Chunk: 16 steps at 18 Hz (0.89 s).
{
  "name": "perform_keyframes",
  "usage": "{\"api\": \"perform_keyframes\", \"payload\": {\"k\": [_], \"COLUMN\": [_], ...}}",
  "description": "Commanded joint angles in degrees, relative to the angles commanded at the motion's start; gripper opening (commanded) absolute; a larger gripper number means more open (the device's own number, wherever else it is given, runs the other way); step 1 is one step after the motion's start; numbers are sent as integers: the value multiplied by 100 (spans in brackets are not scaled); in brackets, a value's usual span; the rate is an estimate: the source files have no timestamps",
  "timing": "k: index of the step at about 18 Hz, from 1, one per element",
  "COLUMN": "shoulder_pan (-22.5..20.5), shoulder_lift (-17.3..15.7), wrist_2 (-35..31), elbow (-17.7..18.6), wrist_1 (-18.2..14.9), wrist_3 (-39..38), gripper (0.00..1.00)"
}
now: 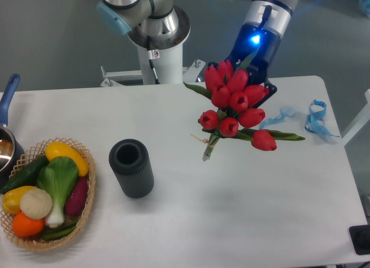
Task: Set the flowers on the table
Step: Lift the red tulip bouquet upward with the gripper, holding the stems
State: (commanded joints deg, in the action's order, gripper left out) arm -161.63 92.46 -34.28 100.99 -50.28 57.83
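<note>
The flowers (234, 106), a bunch of red tulips with green leaves and stems tied with pale string, hang tilted over the right half of the white table (231, 216). Their heads point up toward the arm, and the cut stem ends (207, 155) point down at the tabletop. My gripper (254, 72), dark with a blue light, sits right behind and above the tulip heads. It holds the bunch, though the blooms hide its fingertips.
A black ribbed cylinder (132, 168) stands left of centre. A wicker basket (88, 213) of vegetables sits at the front left, with a blue-handled pot (7, 112) behind it. A light blue ribbon (315, 118) lies near the right edge. The robot base (156, 42) stands at the back.
</note>
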Motion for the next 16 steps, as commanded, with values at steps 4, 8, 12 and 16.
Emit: {"api": "perform_keyframes", "payload": {"k": [4, 8, 12, 16], "shoulder_pan": [-9, 0, 18, 70], "shoulder_lift": [-26, -79, -219, -369], "wrist_2": [-35, -640, -1343, -2186], "elbow": [-17, -87, -97, 35], "wrist_1": [18, 0, -17, -26], "wrist_3": [-9, -9, 9, 53], "gripper": [32, 32, 32, 32]}}
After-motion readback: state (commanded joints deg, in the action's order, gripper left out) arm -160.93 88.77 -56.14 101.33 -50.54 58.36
